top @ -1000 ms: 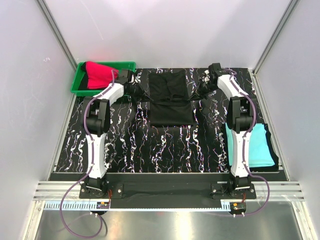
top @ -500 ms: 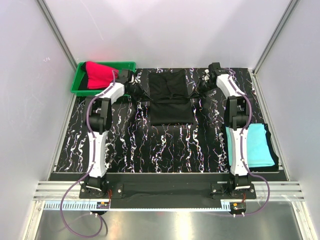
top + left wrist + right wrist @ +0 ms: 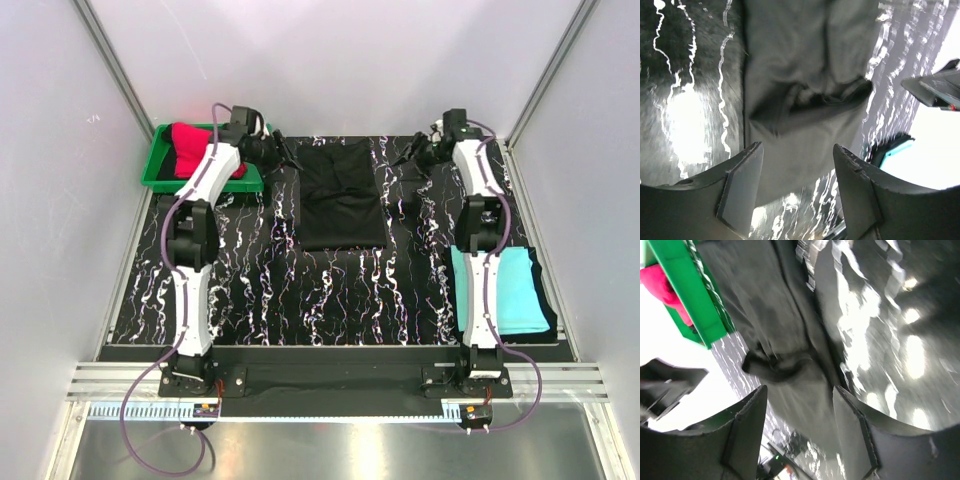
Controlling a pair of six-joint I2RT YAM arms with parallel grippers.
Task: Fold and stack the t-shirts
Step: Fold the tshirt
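Note:
The black t-shirt (image 3: 341, 195) lies folded into a narrow rectangle at the back middle of the table, its collar showing in the left wrist view (image 3: 805, 75) and the right wrist view (image 3: 775, 315). My left gripper (image 3: 284, 154) hangs open above the shirt's left edge with nothing between its fingers (image 3: 797, 155). My right gripper (image 3: 409, 156) hangs open off the shirt's right edge, also with nothing in it (image 3: 800, 400). The red t-shirt (image 3: 197, 148) lies bunched in the green tray (image 3: 160, 182). The turquoise t-shirt (image 3: 518, 290) lies folded at the table's right side.
The green tray (image 3: 687, 290) stands at the back left corner, close behind my left arm. White walls and metal posts close in the back and both sides. The table top is black with white marbling (image 3: 330, 300).
Both grippers opened and let go of the black shirt's sides, then lifted up and back. The shirt now lies flat with its sides folded in.

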